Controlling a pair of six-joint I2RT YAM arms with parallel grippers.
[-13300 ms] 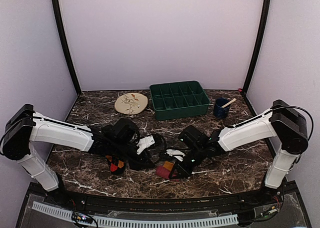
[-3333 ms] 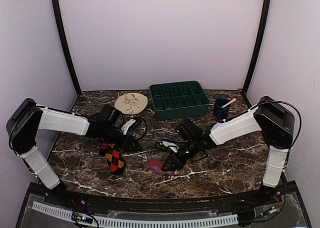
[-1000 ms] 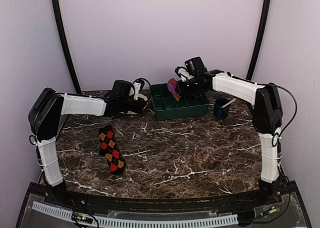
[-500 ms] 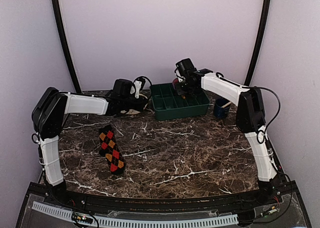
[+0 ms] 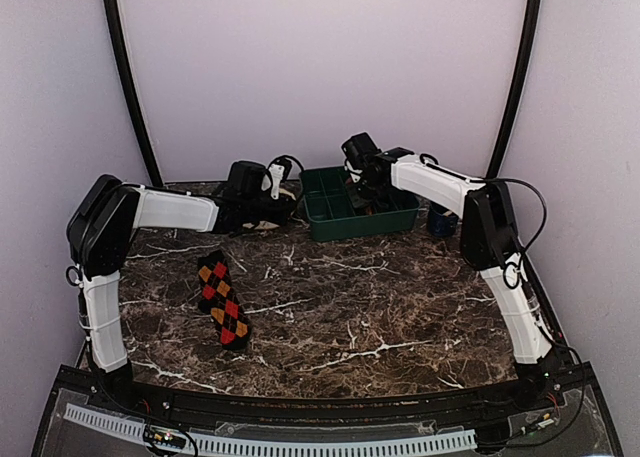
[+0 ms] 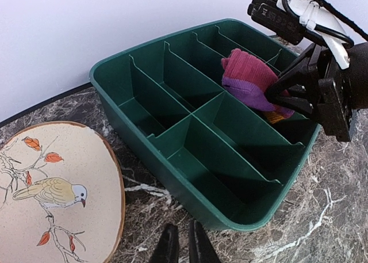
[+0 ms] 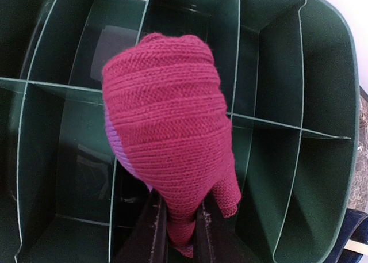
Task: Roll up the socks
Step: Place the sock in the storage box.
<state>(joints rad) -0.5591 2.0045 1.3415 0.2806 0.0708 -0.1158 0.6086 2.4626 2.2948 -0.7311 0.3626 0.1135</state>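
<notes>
**Top view:** The right gripper (image 5: pixel 362 174) is being held over the bin (image 5: pixel 330 223) at the far edge of the table (image 5: pixel 400 307). What it carries is being hidden by the arm here. A flat sock (image 5: pixel 222 299) is lying on the left half of the table, well apart from the bin and not yet rolled. The left gripper (image 5: pixel 278 199) is being kept just beside the bin's left end.

**Left wrist view:** What the top view hides is shown here. A pink and purple roll (image 6: pixel 250 77) is being gripped by the right gripper (image 6: pixel 296 87) over the compartments at the bin's right end. The left gripper (image 6: pixel 183 247) is seen with its fingers almost together and nothing between them. A plate (image 6: pixel 52 188) is lying beside the bin.

**Right wrist view:** The roll (image 7: pixel 167 130) is being pinched at its lower end by the closed right gripper (image 7: pixel 181 221), above a crossing of dividers. It is not touching a compartment floor.

The step in hand is judged to be the stowing of the first roll. The next move calls for the roll to be centred over one compartment, lowered and released. The flat sock is then to be fetched.
</notes>
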